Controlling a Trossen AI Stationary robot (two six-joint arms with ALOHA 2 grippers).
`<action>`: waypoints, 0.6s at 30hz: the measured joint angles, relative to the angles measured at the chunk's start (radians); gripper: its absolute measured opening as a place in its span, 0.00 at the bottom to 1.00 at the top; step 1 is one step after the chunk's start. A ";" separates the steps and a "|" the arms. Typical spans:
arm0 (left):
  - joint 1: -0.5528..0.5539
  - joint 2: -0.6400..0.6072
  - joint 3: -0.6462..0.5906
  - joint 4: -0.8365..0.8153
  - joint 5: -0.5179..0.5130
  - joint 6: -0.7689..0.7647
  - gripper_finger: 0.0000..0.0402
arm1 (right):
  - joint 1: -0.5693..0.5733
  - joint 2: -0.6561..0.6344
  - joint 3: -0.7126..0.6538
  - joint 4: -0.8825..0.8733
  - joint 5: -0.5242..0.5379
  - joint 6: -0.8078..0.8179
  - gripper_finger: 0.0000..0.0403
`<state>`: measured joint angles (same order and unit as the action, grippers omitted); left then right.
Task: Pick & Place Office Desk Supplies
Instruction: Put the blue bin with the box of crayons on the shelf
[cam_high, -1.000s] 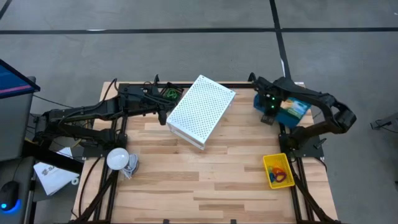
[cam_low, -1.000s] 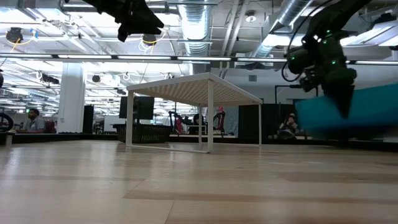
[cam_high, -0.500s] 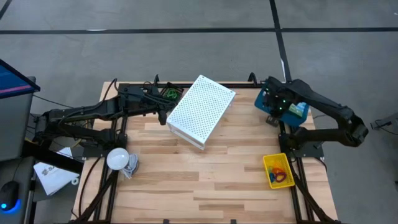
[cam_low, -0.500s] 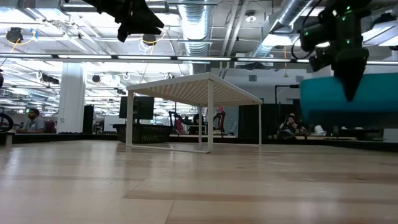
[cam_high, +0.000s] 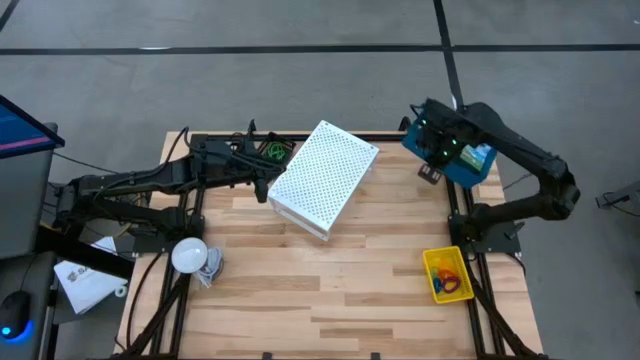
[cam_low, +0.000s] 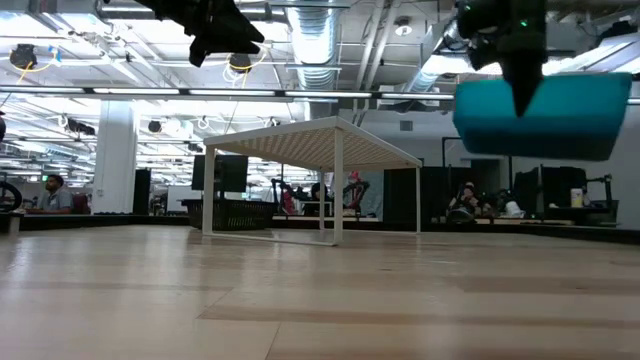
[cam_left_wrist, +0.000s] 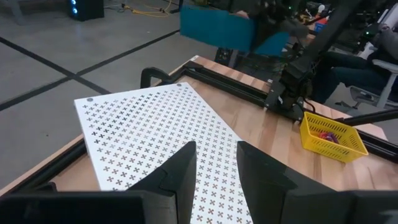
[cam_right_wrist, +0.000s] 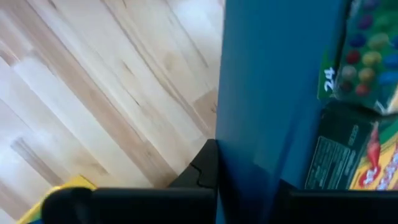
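The blue tray (cam_high: 455, 160) hangs in the air over the table's far right corner, with my right gripper (cam_high: 432, 160) shut on its wall; it shows high up in the low view (cam_low: 535, 115). Crayon packs (cam_right_wrist: 357, 118) lie inside it. A black tray (cam_high: 272, 150) holding green rubber bands sits at the far edge, and a yellow tray (cam_high: 447, 275) with coloured bands stands near the right edge. My left gripper (cam_left_wrist: 214, 174) hovers open over the white perforated stand (cam_high: 323, 178), holding nothing. My right gripper pinches the blue tray's side wall (cam_right_wrist: 261, 124) at its top rim, one finger inside the tray and one finger (cam_right_wrist: 204, 167) outside. The fingers come from above, pointing down. The tray hangs below them, lifted clear of the table and about level.
The white perforated stand takes up the table's far middle. A white round bulb-like object (cam_high: 190, 255) lies near the left edge. Bare wood stretches across the near half. Black frame rails run along both sides of the table.
My right gripper has gone up, still shut on the blue tray, and has turned a little. The tray has risen with it to well above the table, drifting slightly toward the table's left edge.
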<state>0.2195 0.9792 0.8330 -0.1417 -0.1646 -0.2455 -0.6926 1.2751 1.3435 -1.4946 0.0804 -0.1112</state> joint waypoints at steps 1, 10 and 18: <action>0.000 0.000 0.000 0.000 0.000 0.000 0.28 | 0.007 0.027 0.040 -0.013 0.001 0.012 0.00; -0.024 -0.018 0.000 -0.014 0.004 0.010 0.28 | 0.075 0.266 0.403 -0.074 -0.001 0.126 0.00; -0.045 -0.082 -0.001 -0.102 0.002 0.009 0.28 | 0.158 0.444 0.572 -0.076 -0.027 0.229 0.00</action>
<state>0.1743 0.8976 0.8322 -0.2441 -0.1627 -0.2362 -0.5344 1.7194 1.9158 -1.5703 0.0529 0.1179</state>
